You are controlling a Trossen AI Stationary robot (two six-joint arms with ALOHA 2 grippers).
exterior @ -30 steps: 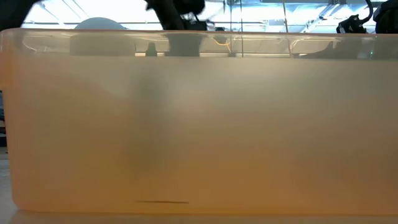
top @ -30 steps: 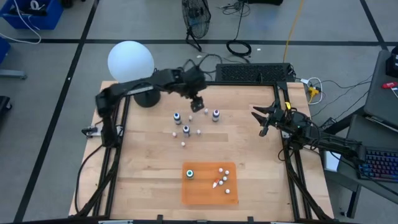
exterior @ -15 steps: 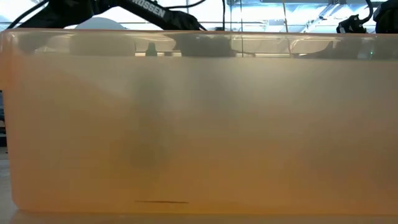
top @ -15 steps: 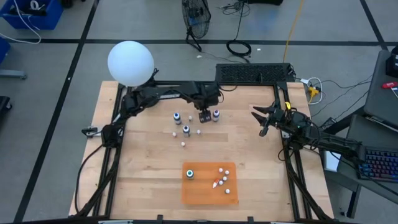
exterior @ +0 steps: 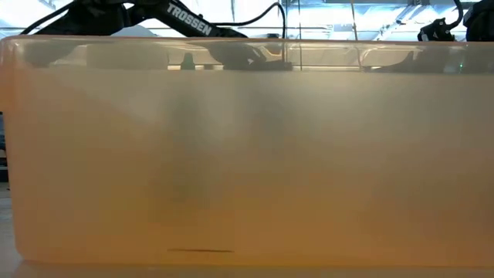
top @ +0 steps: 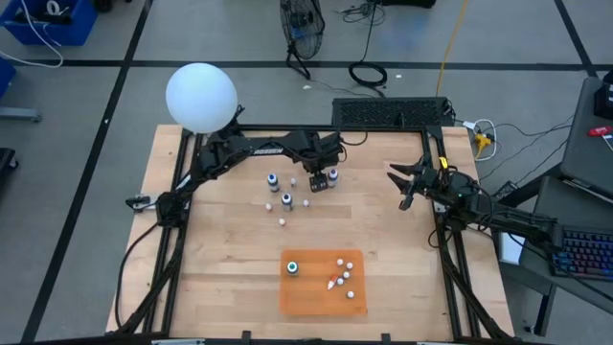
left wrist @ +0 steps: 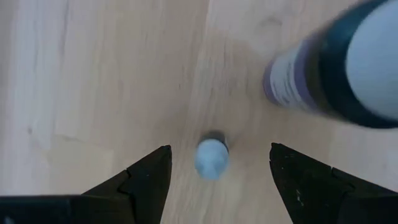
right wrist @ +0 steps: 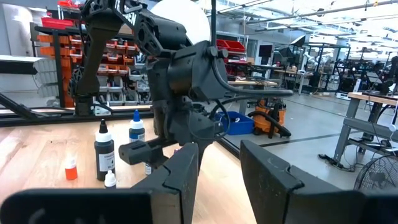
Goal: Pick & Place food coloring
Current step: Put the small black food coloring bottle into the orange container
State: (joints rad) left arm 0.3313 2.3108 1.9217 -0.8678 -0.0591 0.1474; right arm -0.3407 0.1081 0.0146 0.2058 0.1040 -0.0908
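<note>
**Food coloring split between tabletop centre and orange mat**

Food coloring lies in two groups in the high view. On the bare tabletop [top: 220,249], upper centre of the frame, stand three dark bottles: one [top: 273,180] at the left of the cluster, one [top: 286,200] just below it, and one [top: 332,176] at the right, just beside the left arm's jaws. Small white droppers are scattered among them, for instance one [top: 306,202] right of the lower bottle and one [top: 283,221] below it. On the mat [top: 305,294], lower centre, sit a fourth dark bottle [top: 292,267] at its upper left and several white droppers [top: 345,276] toward its right.

The left gripper [top: 316,182] reaches in from the upper left and hangs over the cluster, pointing down. In its wrist view the jaws are spread apart, empty, with a small white-capped dropper [left wrist: 211,157] standing on the wood between the fingers [left wrist: 146,180] and a dark bottle [left wrist: 336,74] at upper right of that frame.

The right gripper [top: 404,182] waits at the right of the tabletop, well apart from the bottles, its jaws parted and holding nothing.

The low view is filled by a translucent orange wall [exterior: 247,154]; only arm parts show above it.
</note>
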